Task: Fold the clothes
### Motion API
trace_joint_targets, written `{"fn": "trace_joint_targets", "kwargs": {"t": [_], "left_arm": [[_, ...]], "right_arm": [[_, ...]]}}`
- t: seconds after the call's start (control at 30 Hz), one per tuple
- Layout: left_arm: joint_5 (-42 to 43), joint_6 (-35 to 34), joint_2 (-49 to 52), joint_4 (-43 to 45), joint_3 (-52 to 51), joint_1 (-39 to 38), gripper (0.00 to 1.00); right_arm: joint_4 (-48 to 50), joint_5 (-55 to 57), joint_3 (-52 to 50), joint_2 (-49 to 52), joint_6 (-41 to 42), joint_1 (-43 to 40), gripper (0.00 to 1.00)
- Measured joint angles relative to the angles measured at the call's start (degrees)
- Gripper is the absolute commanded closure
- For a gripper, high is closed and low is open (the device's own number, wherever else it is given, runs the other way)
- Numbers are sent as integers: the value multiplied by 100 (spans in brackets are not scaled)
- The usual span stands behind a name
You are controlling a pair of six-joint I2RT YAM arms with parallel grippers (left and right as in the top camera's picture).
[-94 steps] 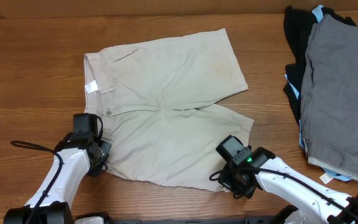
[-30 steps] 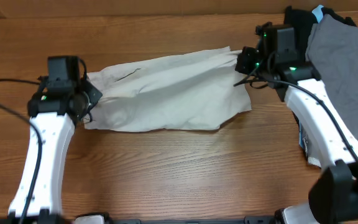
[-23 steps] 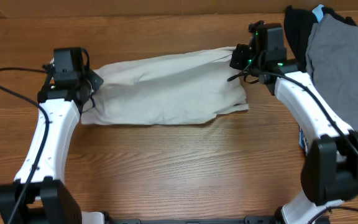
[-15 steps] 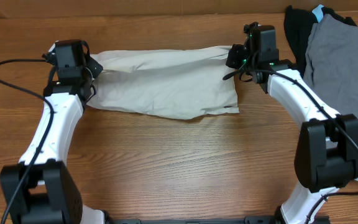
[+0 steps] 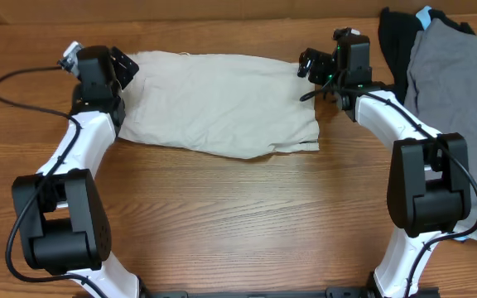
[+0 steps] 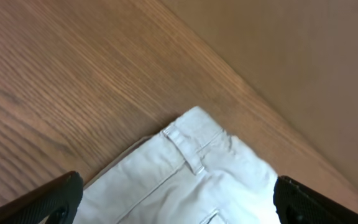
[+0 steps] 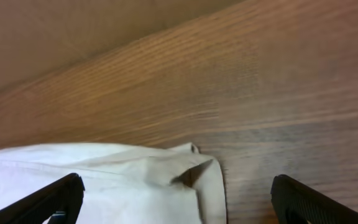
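A view from above showed a brown wood-grain table point(image 5: 222, 223) with two white-and-black robot arms reaching from the near edge to the far side. A pair of light beige cotton shorts point(image 5: 222, 99) lay flat on the far half of the table, folded over on itself into one long band running left to right. Its near edge was uneven and dipped lowest toward the right corner.

The left gripper point(image 5: 126, 66) sat at the band's far left corner. In the left wrist view its two black fingertips point(image 6: 48, 199) stood wide apart at the bottom corners of the picture with nothing clamped between them. The shorts' waistband corner, with a belt loop point(image 6: 182, 142) stitched across it, lay on the wood below.

The right gripper point(image 5: 306, 66) sat at the band's far right corner. In the right wrist view its black fingertips point(image 7: 51, 198) were likewise spread wide and held nothing. A small curled flap of beige hem point(image 7: 194, 169) lay on the table below them.

Well to the right of the shorts, at the table's right edge, a grey garment point(image 5: 454, 124) was piled on top of a black garment point(image 5: 394, 41), with a sliver of light blue cloth point(image 5: 425, 13) showing at the far end. A thin black cable point(image 5: 11, 79) looped out beside the left arm.
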Motion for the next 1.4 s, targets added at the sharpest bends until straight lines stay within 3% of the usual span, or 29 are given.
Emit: {"fn": "trace_joint_targets", "kwargs": {"t": [0.23, 0.47, 0.53, 0.6, 0.67, 0.73, 1.03, 1.4], "left_arm": [[396, 879, -2, -2129, 986, 0, 0], [874, 2131, -7, -2964, 1117, 140, 0], [1141, 2500, -4, -2962, 1117, 291, 0], [1447, 2800, 55, -2898, 1121, 496, 0], [1766, 3021, 190, -2826, 1137, 728, 0], [2122, 3213, 417, -2780, 1141, 1003, 0], [3379, 3834, 964, -2573, 1141, 1526, 0], [3746, 4183, 1412, -2221, 1141, 1335, 0]], "right_arm": [[-1460, -68, 138, -376, -83, 0, 0], [-2396, -601, 289, -881, -601, 2, 1], [-2573, -699, 293, -887, -737, 2, 22], [-2656, -778, 293, -885, -855, 0, 56], [-2675, -841, 293, -887, -916, 2, 82], [-2697, -876, 289, -887, -946, 0, 91], [-2667, -1093, 205, -686, -1012, 2, 93], [-2680, -1167, 142, -435, -1016, 2, 92]]}}
